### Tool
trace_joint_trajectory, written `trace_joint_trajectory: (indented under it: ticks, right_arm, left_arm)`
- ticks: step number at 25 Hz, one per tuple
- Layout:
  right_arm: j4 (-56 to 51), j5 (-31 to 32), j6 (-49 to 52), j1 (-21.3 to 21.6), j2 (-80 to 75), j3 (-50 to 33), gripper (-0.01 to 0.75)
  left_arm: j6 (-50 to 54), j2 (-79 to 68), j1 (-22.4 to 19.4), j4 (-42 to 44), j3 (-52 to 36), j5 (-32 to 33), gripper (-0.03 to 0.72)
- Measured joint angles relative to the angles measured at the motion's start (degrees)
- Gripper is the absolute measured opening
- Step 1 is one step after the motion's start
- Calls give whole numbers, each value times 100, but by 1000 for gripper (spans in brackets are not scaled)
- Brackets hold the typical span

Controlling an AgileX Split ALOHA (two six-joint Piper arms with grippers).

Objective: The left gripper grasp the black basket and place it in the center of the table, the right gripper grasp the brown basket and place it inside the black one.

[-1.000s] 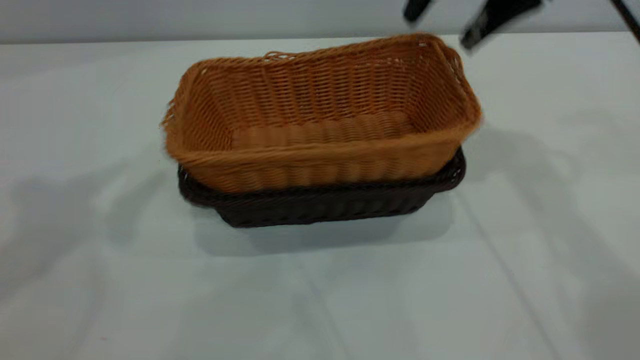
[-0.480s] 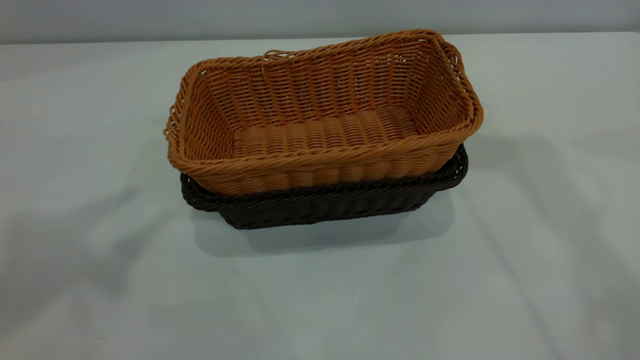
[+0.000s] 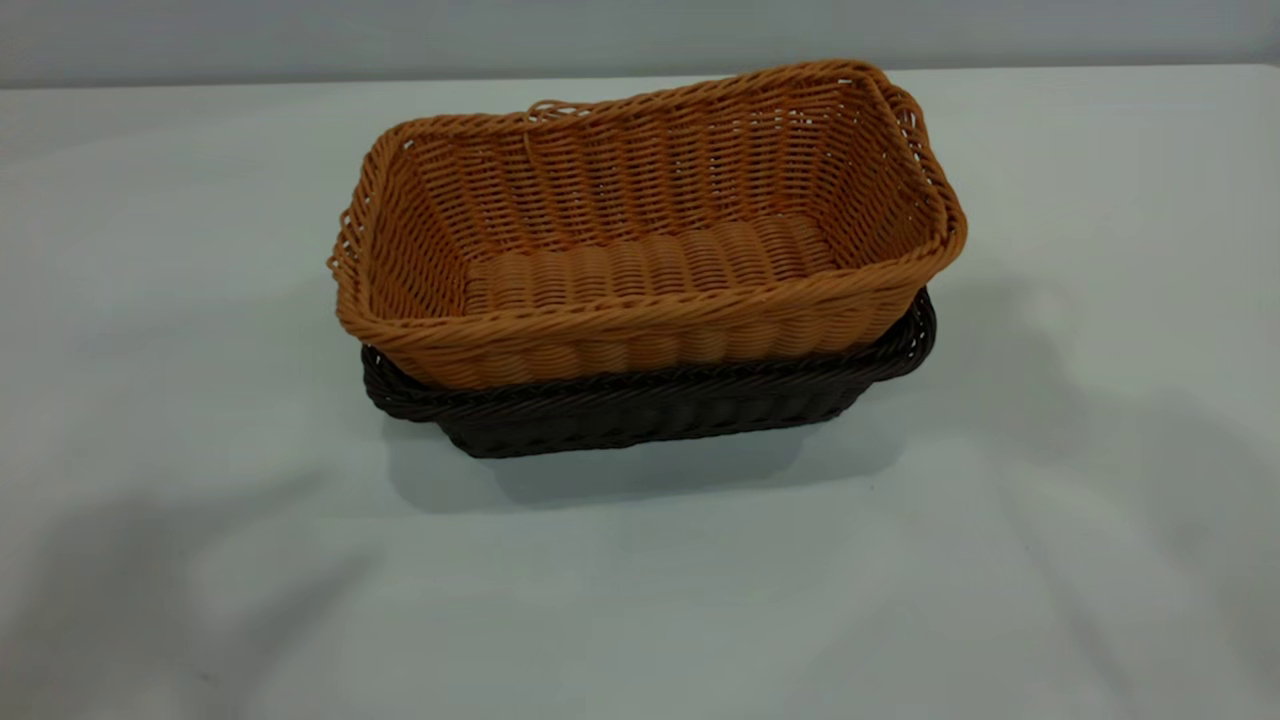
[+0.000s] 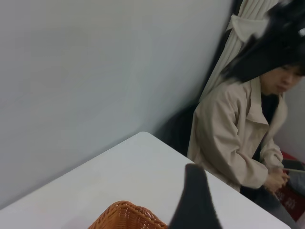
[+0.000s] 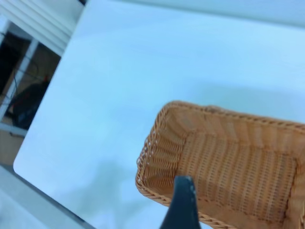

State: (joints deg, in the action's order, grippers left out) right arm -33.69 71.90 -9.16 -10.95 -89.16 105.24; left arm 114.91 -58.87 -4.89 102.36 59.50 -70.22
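Note:
The brown basket (image 3: 650, 235) sits nested inside the black basket (image 3: 650, 410) in the middle of the white table (image 3: 200, 560); its right end rides a little higher. Only the black basket's rim and lower wall show. Neither gripper is in the exterior view. In the left wrist view my left gripper (image 4: 233, 224) is raised above the table, one fingertip (image 4: 195, 191) showing with nothing against it, a corner of the brown basket (image 4: 126, 217) below. In the right wrist view my right gripper (image 5: 214, 225) hovers open and empty above the brown basket (image 5: 228, 167), one fingertip (image 5: 183, 188) showing.
A person in a beige jacket (image 4: 238, 129) sits beyond the table's far corner in the left wrist view. The table edge (image 5: 43, 183) and shelving beyond it show in the right wrist view. Bare white table surrounds the baskets.
One second ago the right gripper was above the brown basket's right end, rising; it has since left the exterior view. The brown basket shook, then settled.

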Motion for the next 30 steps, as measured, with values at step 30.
trace_joint_trajectory:
  ticks: [30]
  right_arm:
    - [1383, 83, 53, 0, 4306, -3769, 552]
  left_arm:
    - [-5560, 345, -866, -2492, -160, 10357, 471]
